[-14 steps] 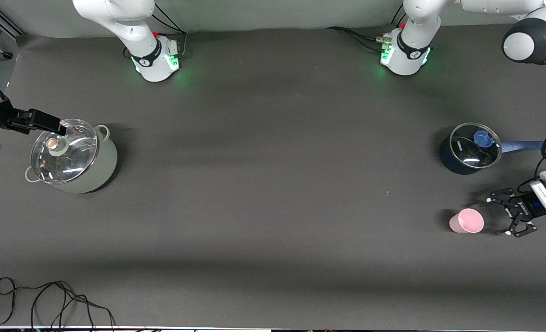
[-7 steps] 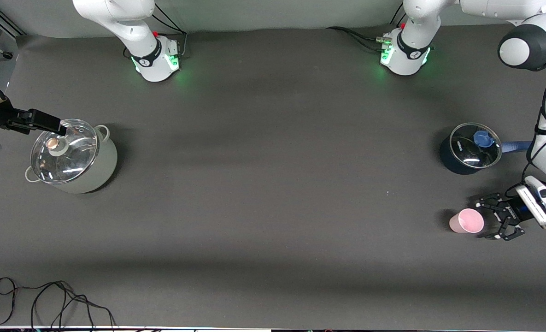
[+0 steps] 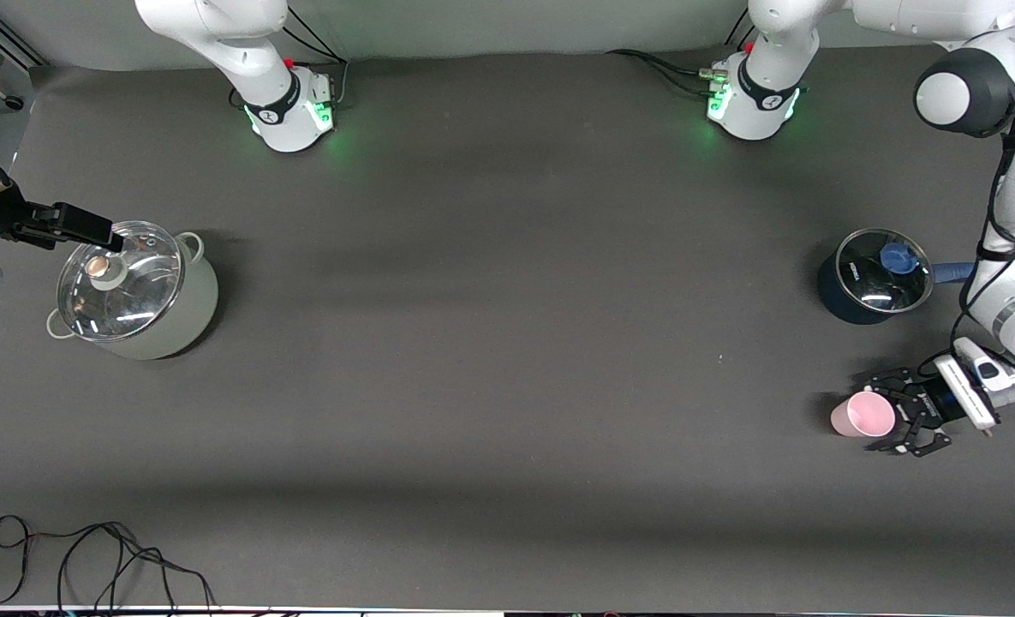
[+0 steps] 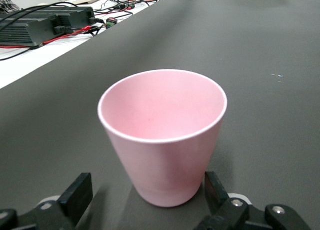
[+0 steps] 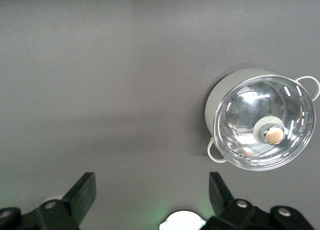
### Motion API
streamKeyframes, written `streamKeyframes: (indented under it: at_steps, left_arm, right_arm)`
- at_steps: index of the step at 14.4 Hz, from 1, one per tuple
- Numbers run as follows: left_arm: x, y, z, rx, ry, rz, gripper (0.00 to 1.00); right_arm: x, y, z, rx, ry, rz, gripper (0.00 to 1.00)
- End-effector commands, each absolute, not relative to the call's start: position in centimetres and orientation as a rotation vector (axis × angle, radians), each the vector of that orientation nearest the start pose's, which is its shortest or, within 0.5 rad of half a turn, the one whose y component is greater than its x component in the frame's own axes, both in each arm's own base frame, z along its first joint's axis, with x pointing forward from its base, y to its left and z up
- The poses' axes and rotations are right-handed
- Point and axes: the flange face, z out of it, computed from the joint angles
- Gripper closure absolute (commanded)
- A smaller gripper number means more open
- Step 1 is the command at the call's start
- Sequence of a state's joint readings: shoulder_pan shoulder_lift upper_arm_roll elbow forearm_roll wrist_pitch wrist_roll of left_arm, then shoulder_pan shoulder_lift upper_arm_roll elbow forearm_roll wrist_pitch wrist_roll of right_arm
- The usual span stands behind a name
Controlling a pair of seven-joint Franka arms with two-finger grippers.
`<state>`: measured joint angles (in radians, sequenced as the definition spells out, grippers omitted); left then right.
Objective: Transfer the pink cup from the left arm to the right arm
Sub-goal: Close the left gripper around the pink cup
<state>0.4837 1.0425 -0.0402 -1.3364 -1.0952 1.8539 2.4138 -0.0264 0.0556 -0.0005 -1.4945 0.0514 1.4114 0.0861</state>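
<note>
The pink cup [image 3: 858,416] stands upright on the dark table at the left arm's end, near the front camera. My left gripper [image 3: 880,414] is low at the table and open, with a finger on each side of the cup's base. In the left wrist view the cup [image 4: 162,135] fills the middle between the left gripper's [image 4: 147,192] black fingertips [image 4: 77,195], and they are not closed on it. My right gripper [image 3: 87,227] waits over the rim of the lidded pot at the right arm's end. Its jaws stand wide open and empty in the right wrist view [image 5: 150,195].
A dark blue saucepan [image 3: 874,276] with a glass lid and blue handle stands farther from the front camera than the cup. A pale green pot [image 3: 134,291] with a glass lid, also in the right wrist view [image 5: 262,122], stands at the right arm's end. A loose cable [image 3: 96,557] lies by the near edge.
My left gripper has moved in toward the pink cup and now has its open fingers around the cup's base. The right arm has not moved.
</note>
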Motion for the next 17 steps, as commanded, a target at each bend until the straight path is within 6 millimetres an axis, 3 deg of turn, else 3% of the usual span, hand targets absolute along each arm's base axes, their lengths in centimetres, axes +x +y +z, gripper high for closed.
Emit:
streamKeyframes:
  at_steps: [1,10,14,17]
  left_arm:
    - [64.9,23.7,9.1,1.814,-1.396,1.139,0.0]
    - [64.6,22.1,9.1,1.769,-1.317,1.095,0.03]
    - [64.6,22.0,9.2,1.764,-1.322,1.094,0.46]
    - [65.1,22.3,10.0,1.779,-1.321,1.097,0.5]
  right_arm:
    - [55.7,-0.6,62.0,-3.095,0.143,0.218,0.0]
    - [55.7,-0.5,62.0,-3.095,0.141,0.221,0.0]
    - [55.7,0.4,61.9,-3.101,0.123,0.224,0.0]
    - [55.7,0.4,61.9,-3.101,0.123,0.224,0.0]
